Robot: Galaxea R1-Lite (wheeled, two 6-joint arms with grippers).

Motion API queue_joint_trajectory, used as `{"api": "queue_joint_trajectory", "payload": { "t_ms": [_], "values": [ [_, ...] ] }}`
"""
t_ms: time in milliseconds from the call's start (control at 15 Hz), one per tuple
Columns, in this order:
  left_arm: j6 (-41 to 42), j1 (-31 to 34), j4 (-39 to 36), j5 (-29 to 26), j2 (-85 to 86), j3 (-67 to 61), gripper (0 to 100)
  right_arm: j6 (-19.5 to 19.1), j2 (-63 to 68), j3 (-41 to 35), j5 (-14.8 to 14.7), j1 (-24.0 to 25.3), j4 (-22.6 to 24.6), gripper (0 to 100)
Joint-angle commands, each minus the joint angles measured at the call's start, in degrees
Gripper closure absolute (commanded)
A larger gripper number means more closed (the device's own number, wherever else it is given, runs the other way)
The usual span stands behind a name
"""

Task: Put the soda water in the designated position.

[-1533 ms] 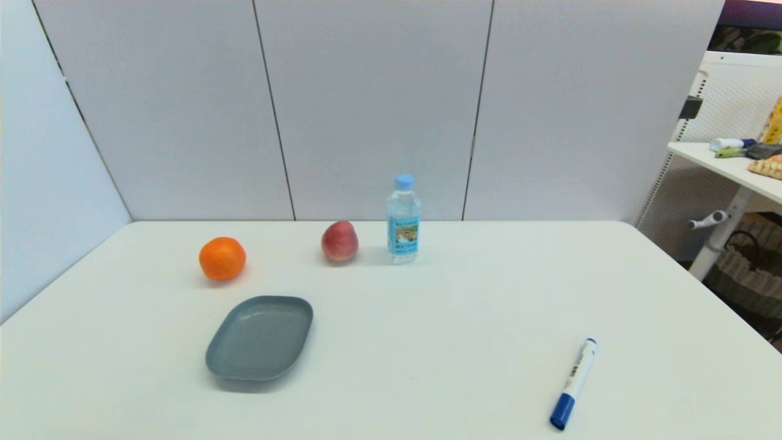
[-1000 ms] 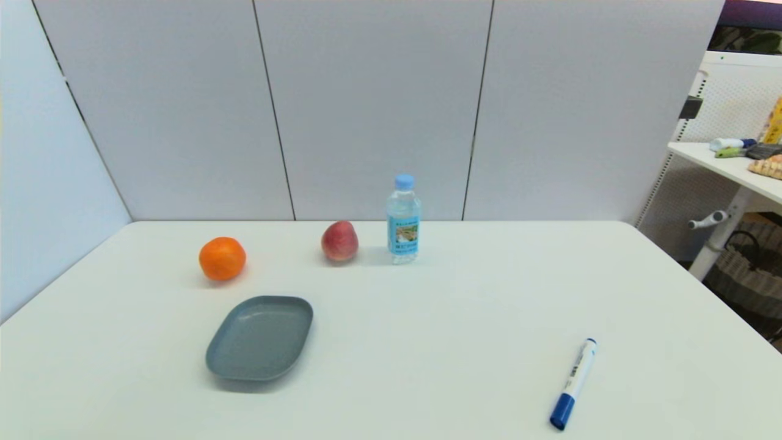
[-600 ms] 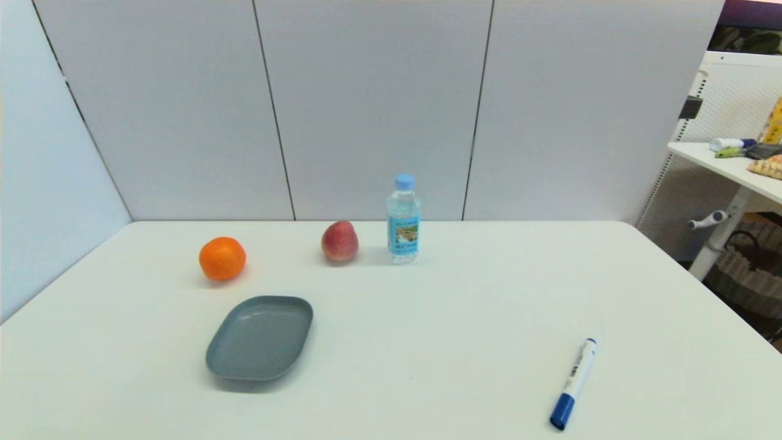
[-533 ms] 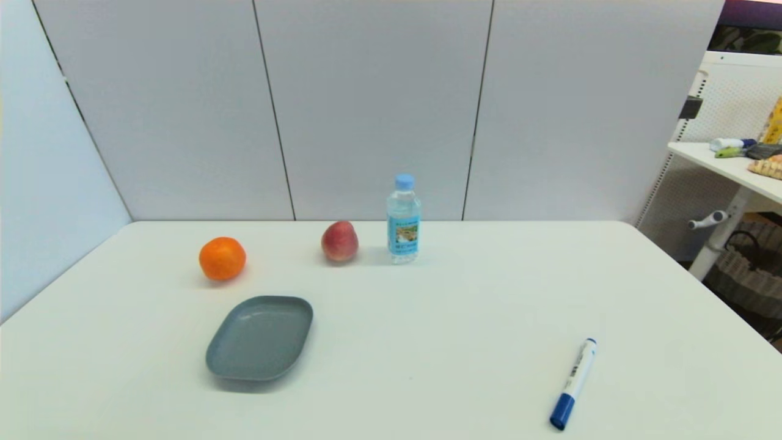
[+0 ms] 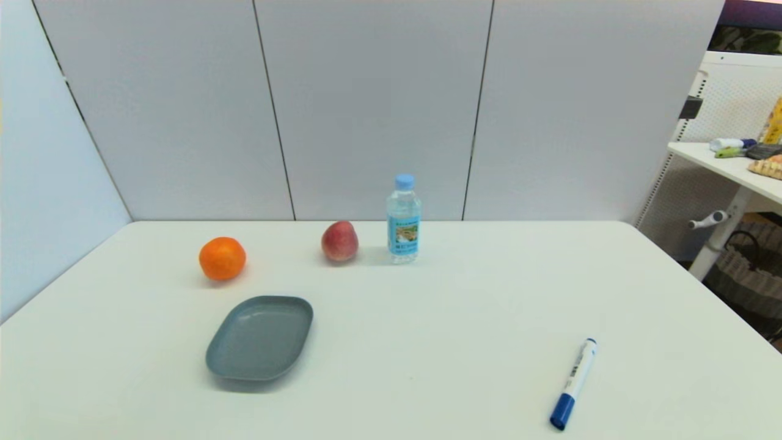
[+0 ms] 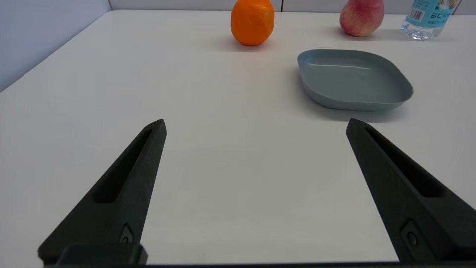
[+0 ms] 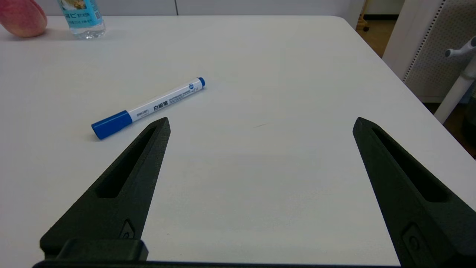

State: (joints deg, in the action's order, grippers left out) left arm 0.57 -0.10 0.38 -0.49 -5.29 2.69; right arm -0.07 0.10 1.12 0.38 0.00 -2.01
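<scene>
The soda water (image 5: 403, 221), a small clear bottle with a light blue cap and blue label, stands upright near the table's far edge, just right of a red apple (image 5: 339, 241). Its lower part shows in the left wrist view (image 6: 427, 18) and the right wrist view (image 7: 81, 18). Neither arm appears in the head view. My left gripper (image 6: 256, 124) is open over bare table near the front left, holding nothing. My right gripper (image 7: 261, 123) is open over bare table near the front right, also holding nothing. The designated position carries no mark on the white tabletop (image 5: 464, 318).
An orange (image 5: 222, 258) sits at the far left. A grey rounded tray (image 5: 259, 337) lies in front of it. A blue-capped white marker pen (image 5: 573, 383) lies front right, close to my right gripper. A side table (image 5: 730, 162) stands beyond the right edge.
</scene>
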Motion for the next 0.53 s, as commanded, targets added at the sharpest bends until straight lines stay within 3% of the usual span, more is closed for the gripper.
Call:
{"api": "queue_joint_trajectory", "payload": {
  "t_ms": [67,333,533],
  "values": [
    [1.36,-0.78,0.06,-0.22,-15.98,13.48,0,-0.01,0.08,0.02,0.06,0.0,0.08,0],
    [3.12,-2.98,-0.03,-0.39,-30.66,27.89,0,-0.01,0.08,-0.07,-0.03,0.0,-0.01,0],
    [3.38,-11.42,-0.47,-0.04,-42.08,38.53,0,-0.01,0.08,0.02,0.06,0.0,-0.01,0]
  ]
}}
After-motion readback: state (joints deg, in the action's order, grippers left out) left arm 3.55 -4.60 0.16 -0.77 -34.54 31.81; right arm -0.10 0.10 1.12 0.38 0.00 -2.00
